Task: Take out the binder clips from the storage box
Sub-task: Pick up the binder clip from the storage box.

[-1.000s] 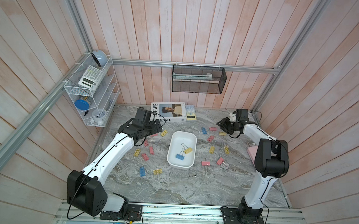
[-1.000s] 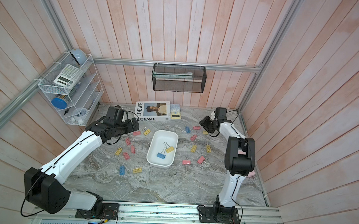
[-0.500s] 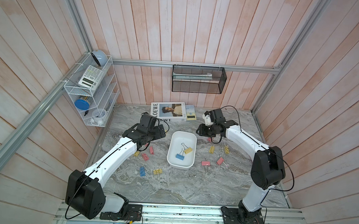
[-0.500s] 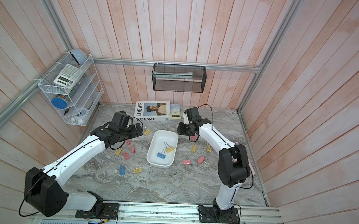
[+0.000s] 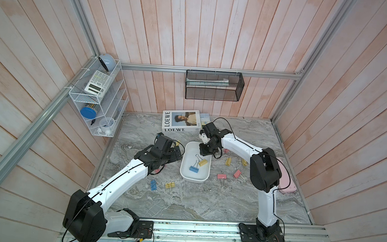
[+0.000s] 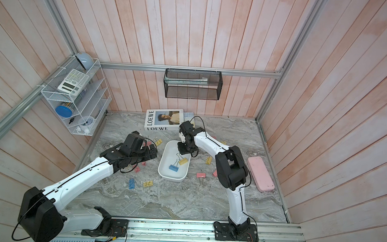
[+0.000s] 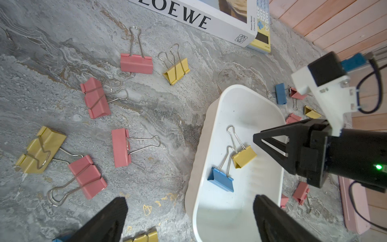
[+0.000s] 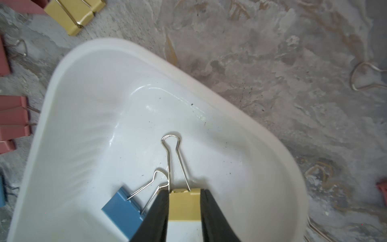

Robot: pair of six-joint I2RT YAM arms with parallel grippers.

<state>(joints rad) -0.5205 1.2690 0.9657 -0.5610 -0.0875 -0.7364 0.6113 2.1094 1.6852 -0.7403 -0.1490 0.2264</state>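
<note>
Shallow white storage box [image 5: 190, 152], a yellow binder clip [image 5: 202, 163] and a blue binder clip [image 5: 194, 169] inside, other clips [image 5: 221, 176] around it

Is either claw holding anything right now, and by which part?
The left gripper is open and empty. The right gripper flanks the yellow binder clip by its folded body, in the storage box; a firm grip cannot be told.

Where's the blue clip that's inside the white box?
In both top views the blue binder clip lies on the floor of the white storage box, near its middle, beside the yellow binder clip.
</note>
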